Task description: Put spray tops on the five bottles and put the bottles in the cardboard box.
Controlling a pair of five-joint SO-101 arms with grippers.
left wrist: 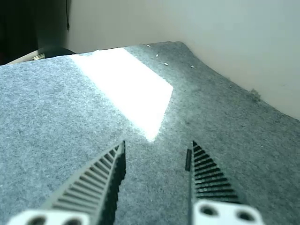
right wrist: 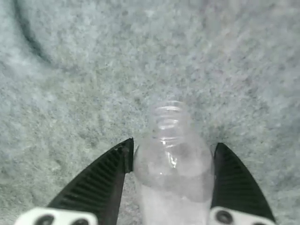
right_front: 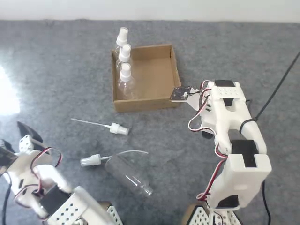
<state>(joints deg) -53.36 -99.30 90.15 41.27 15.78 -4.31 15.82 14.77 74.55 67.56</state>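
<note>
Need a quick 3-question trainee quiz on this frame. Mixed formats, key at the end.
1. How many capped bottles stand in the cardboard box?
2. True or false: the left gripper is shut.
3. The right gripper holds: A) nothing B) an uncapped bottle C) a capped bottle.
Key: 1) three 2) false 3) B

Bright daylight, glaring sun patch (left wrist: 133, 93) on the table (left wrist: 51, 122)
</note>
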